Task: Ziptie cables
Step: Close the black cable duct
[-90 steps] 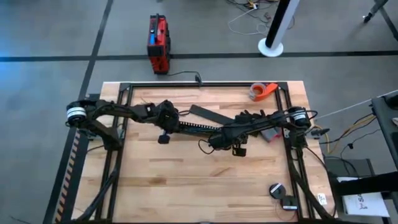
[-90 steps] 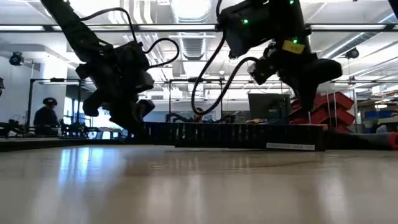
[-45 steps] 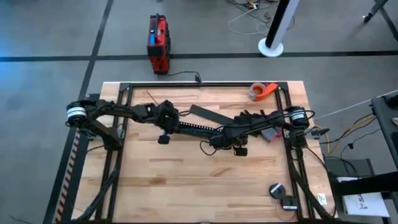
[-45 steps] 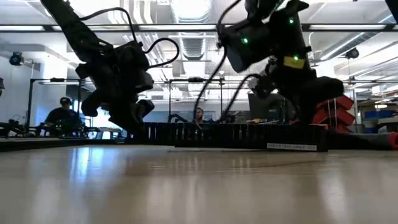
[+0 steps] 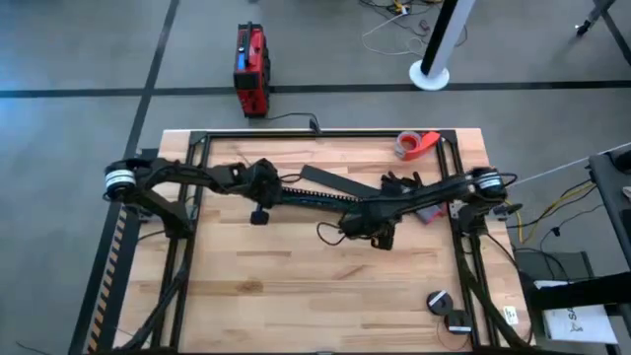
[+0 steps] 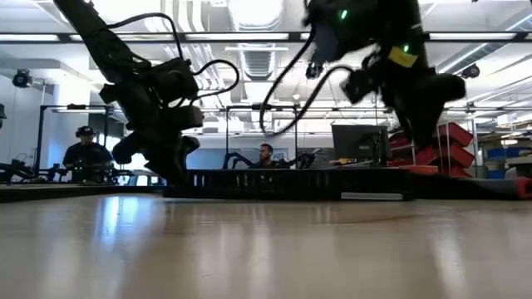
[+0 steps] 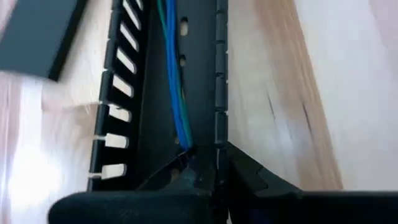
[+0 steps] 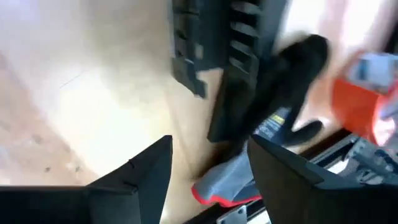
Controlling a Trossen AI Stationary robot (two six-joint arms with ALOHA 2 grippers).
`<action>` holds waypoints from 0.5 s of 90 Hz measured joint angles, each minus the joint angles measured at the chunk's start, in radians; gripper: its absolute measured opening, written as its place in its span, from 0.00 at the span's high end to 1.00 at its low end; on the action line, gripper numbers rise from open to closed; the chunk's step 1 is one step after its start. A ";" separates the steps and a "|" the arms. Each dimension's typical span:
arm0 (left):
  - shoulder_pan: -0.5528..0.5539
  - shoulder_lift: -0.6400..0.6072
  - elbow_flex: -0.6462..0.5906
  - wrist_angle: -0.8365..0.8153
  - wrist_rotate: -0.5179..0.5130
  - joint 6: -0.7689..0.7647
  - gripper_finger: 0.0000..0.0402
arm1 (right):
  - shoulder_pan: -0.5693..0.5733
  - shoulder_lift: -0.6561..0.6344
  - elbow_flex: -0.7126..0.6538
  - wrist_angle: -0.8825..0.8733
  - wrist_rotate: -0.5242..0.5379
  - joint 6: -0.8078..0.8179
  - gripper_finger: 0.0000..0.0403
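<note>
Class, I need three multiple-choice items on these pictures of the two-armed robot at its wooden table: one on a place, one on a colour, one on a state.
1. Where does the roll of tape lie?
A. near the far right corner of the table
B. at the near left corner
C. on the floor

2. What colours are the cables in the black slotted rail?
A. red and white
B. blue and green
C. yellow and orange

3. How are the fingers of the right hand?
A. shut on the tape
B. shut on a cable
C. open, holding nothing

Answers:
1 A: the high view shows the roll of tape by the table's far right corner.
2 B: the left wrist view shows the cables, blue and green, running along the rail.
3 C: the right wrist view shows the right hand spread, with just table and part of a grey glove showing between its fingers.
</note>
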 joint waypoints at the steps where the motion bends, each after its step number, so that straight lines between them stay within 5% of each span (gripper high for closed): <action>1: 0.000 -0.002 0.000 -0.004 0.000 -0.003 1.00 | 0.000 -0.011 -0.007 0.007 -0.002 0.011 0.51; 29: 0.002 -0.099 0.000 -0.190 0.003 -0.120 1.00 | -0.035 -0.292 -0.335 0.448 -0.053 0.208 0.51; 45: -0.002 -0.170 0.000 -0.211 0.147 -0.142 1.00 | -0.137 -0.359 -0.531 0.534 -0.092 0.355 0.51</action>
